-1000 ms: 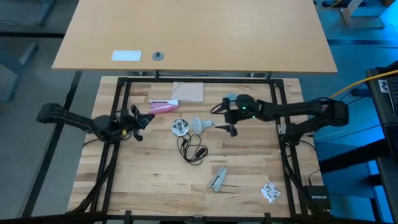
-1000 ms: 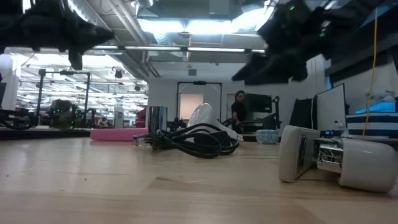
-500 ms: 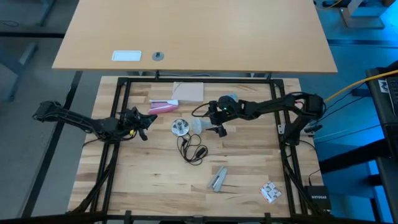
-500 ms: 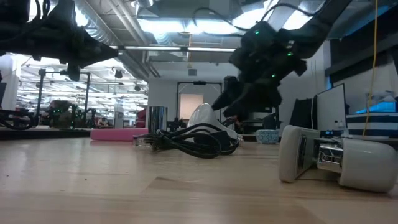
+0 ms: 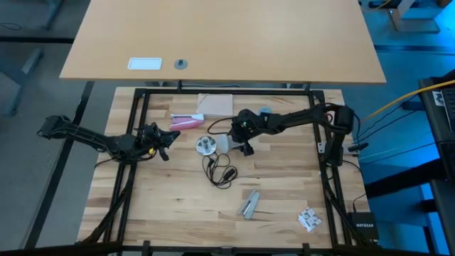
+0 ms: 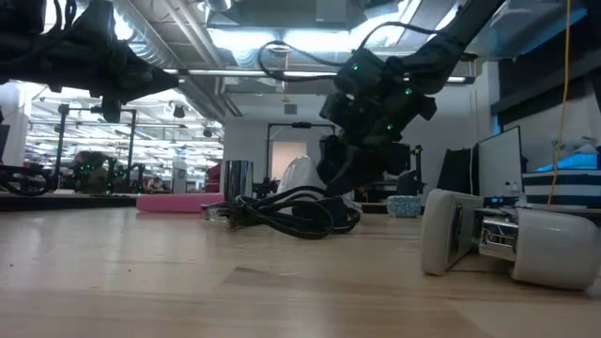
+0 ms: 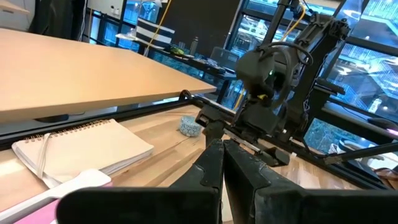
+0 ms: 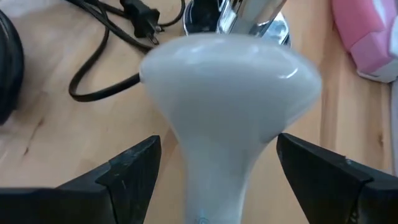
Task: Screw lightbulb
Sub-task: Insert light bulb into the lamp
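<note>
Frosted-white pear-shaped lightbulb [image 8: 229,93] is lying at centre frame beside silvery socket [image 5: 205,146] | right gripper [image 8: 217,171] is straddling its neck, fingers spread | left gripper [image 5: 170,135] clenched, waiting | light, slippery, fragile: grip neck gently

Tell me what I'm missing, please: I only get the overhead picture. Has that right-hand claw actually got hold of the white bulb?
Observer: Not yet. The right wrist view shows the right gripper open, a finger on each side of the lightbulb neck, gaps showing on both sides.
Operator: Where is the bulb's round end facing?
Observer: Toward the silvery socket, which stands just past the globe.
Operator: And the other claw?
Observer: The left gripper is shut and empty, raised off the table in the low view.
Operator: Anything near the socket?
Observer: A black plug on its cord lies beside it.
</note>
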